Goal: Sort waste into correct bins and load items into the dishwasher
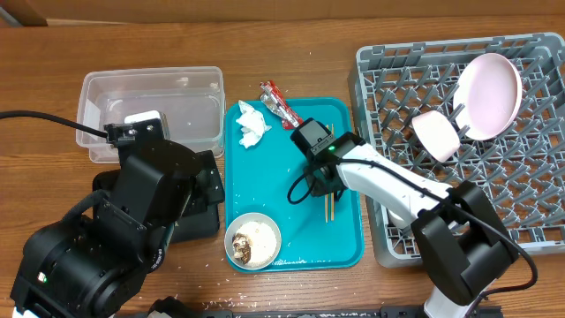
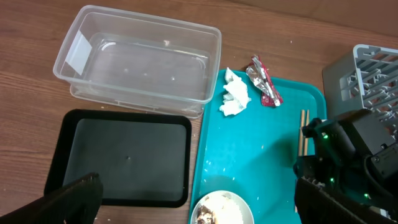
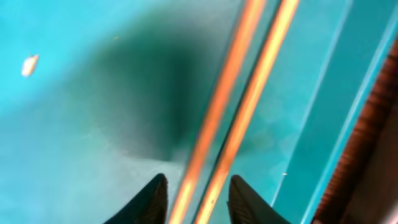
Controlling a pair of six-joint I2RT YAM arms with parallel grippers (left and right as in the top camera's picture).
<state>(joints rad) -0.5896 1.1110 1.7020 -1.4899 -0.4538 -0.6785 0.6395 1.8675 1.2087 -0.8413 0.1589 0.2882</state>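
From overhead we see the right hand [image 1: 327,187] down on the teal tray [image 1: 265,181] at mid-desk, over the chopsticks [image 1: 329,209]. The tissue [image 1: 251,125] and red wrapper [image 1: 280,103] lie at the tray's far edge, the whitish bowl [image 1: 252,240] of crumbs sits at its near edge, and the plate [image 1: 488,95] and pink bowl [image 1: 436,135] stand in the dish rack [image 1: 530,221] by the desk's right edge. In the left wrist view our left hand [image 2: 205,199] gapes wide and empty above the black tray [image 2: 124,155], with the clear tub [image 2: 68,59] just beyond it. The right wrist view shows the right hand's fingertips [image 3: 152,208] slightly parted, one on each side of the chopsticks, which lie on the tray.
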